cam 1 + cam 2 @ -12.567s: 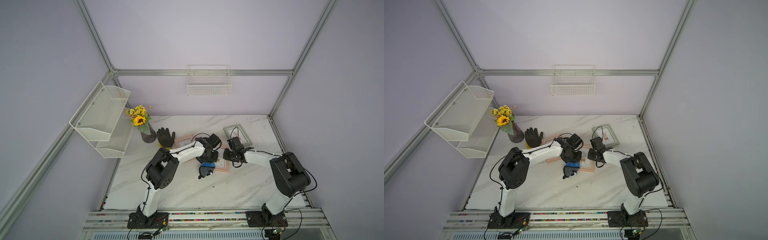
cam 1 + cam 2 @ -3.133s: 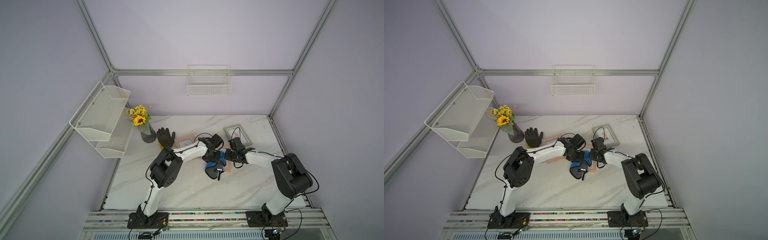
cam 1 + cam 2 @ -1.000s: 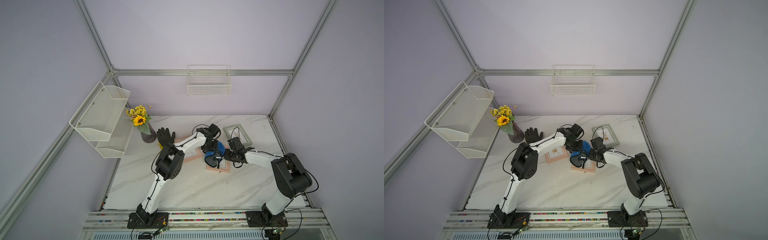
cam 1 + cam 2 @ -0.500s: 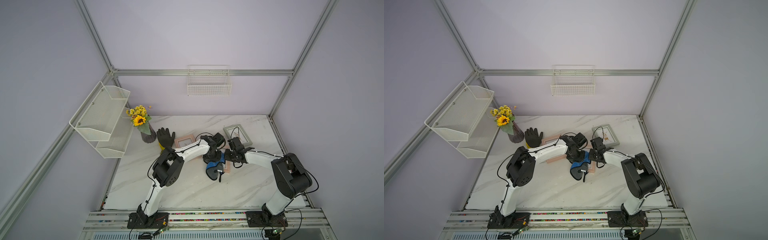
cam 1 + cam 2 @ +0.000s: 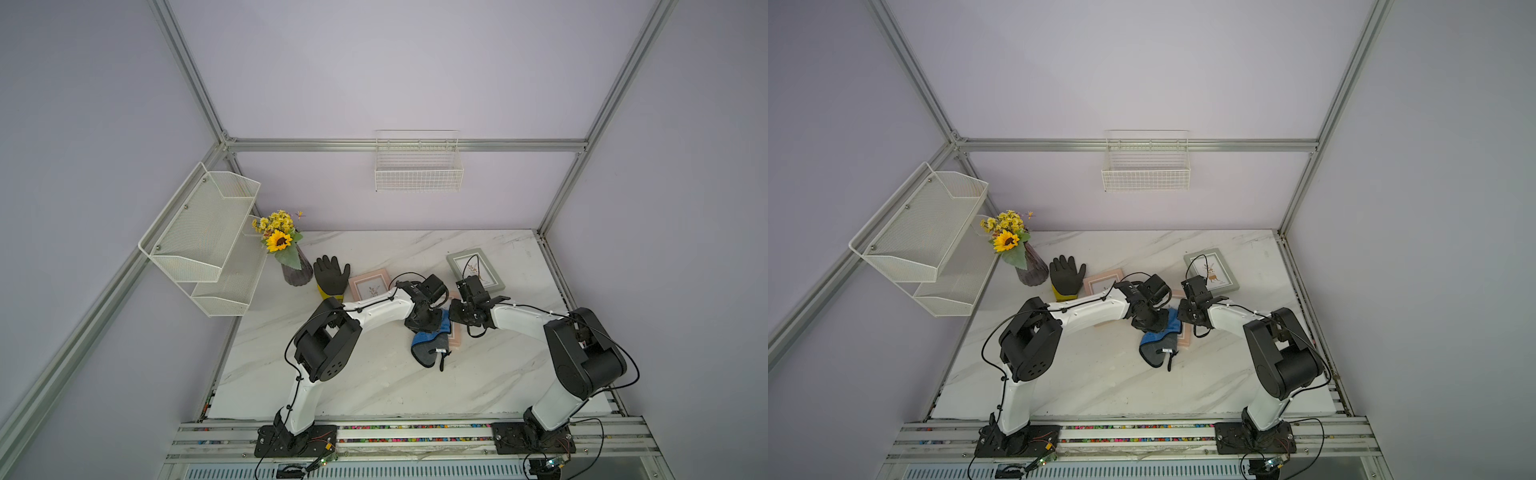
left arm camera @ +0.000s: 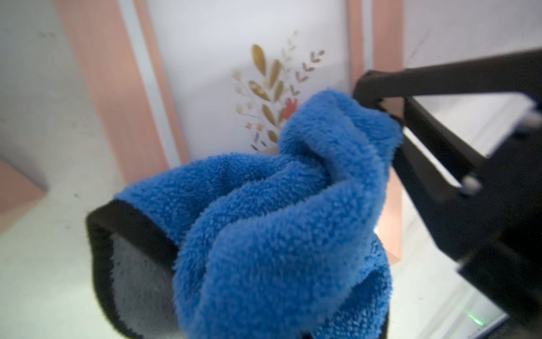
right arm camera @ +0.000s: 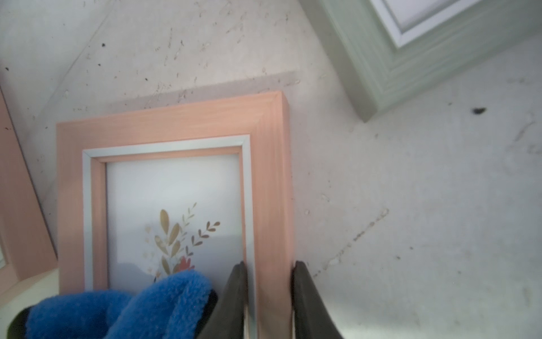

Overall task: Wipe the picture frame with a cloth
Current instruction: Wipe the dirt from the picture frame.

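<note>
Left fingers are clamping shut on a bunched fold of the cloth. The fingers themselves are buried in the blue pile in the left wrist view. The cloth is lying over the near end of the picture frame, covering the lower part of its glass and the flower print. Its dark grey underside, black edging, white tag and loop are trailing off the frame onto the marble surface in both top views. Right fingers are pinching the frame's pink side rail, narrowly parted to its width: one finger is sitting on the glass side and the other against the outer edge. The frame is lying flat on the surface, mid-table between the two wrists. A second pink frame is lying flat just beyond the left forearm. A grey-green frame is sitting near the picture frame's far corner, apart from it in the right wrist view. A black-and-yellow glove is lying palm up beside a dark vase of yellow flowers at the back left. A mesh shelf and a wire basket are hanging on the walls.
</note>
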